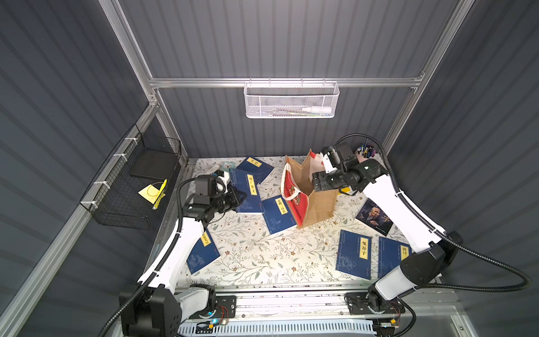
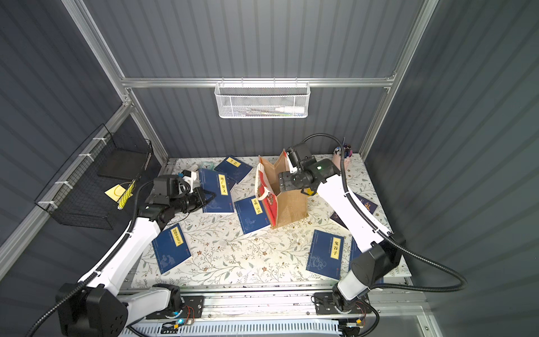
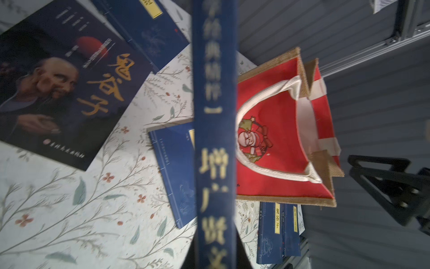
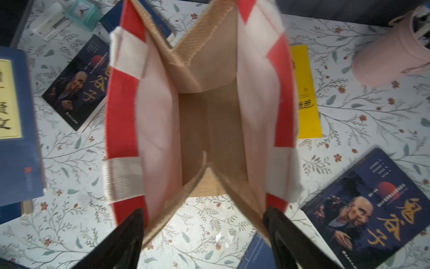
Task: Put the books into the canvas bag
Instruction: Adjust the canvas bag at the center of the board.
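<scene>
My left gripper (image 1: 241,199) clamps a blue book (image 3: 215,139) by its edge. My right gripper (image 4: 203,212), jaws wide and empty, hangs over the upright, empty bag (image 1: 319,204). Next I'd swing the book over its mouth.

The bag (image 1: 320,207) stands upright on the table (image 1: 262,256), toward the back. Just beside the bag's left foot lies the near book (image 1: 275,217). Farther left the raised book (image 1: 245,201) is held off the table. Behind-left lies the back book (image 1: 256,168), the clock (image 1: 227,166) beyond it. Front-left lies the far book (image 1: 201,253). Front-right lie two books (image 1: 354,253) side by side. Right of the bag lies the right book (image 1: 374,217); behind-right stands the cup (image 2: 340,163).
</scene>
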Action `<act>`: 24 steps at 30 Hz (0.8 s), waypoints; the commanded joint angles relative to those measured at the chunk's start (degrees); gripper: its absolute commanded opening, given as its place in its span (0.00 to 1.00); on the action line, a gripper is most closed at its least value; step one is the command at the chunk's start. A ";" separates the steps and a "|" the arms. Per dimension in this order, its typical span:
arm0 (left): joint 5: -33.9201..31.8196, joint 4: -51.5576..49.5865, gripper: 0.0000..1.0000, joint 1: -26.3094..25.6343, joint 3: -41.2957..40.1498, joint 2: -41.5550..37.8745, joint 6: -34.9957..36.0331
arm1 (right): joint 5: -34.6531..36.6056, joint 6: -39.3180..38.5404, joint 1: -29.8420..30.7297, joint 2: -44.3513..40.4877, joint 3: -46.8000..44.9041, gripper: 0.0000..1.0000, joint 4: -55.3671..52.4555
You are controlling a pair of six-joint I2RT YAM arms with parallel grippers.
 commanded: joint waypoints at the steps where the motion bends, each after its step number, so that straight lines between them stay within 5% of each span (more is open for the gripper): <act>1: -1.29 2.76 0.02 -3.57 7.90 2.78 0.16 | -0.76 -2.62 -3.55 1.10 3.00 0.84 -2.44; 8: -3.09 7.52 0.02 -6.94 11.83 6.40 -2.77 | -9.78 -2.82 -10.41 5.73 2.25 0.79 0.12; 10: -3.48 8.01 0.01 -7.71 12.46 7.18 -3.50 | -13.82 -2.64 -11.20 7.15 2.55 0.69 -0.27; 14: -5.07 7.83 0.01 -10.75 15.79 9.35 -3.78 | -16.72 -0.90 -11.17 5.14 1.33 0.29 -1.42; 17: -6.01 7.55 0.01 -12.72 17.53 10.84 -3.77 | -18.54 0.92 -11.12 0.74 -3.53 0.13 -0.69; 24: -9.46 2.32 0.03 -12.82 23.17 11.84 -1.65 | -21.93 6.61 -7.25 -5.70 -12.39 0.13 -1.42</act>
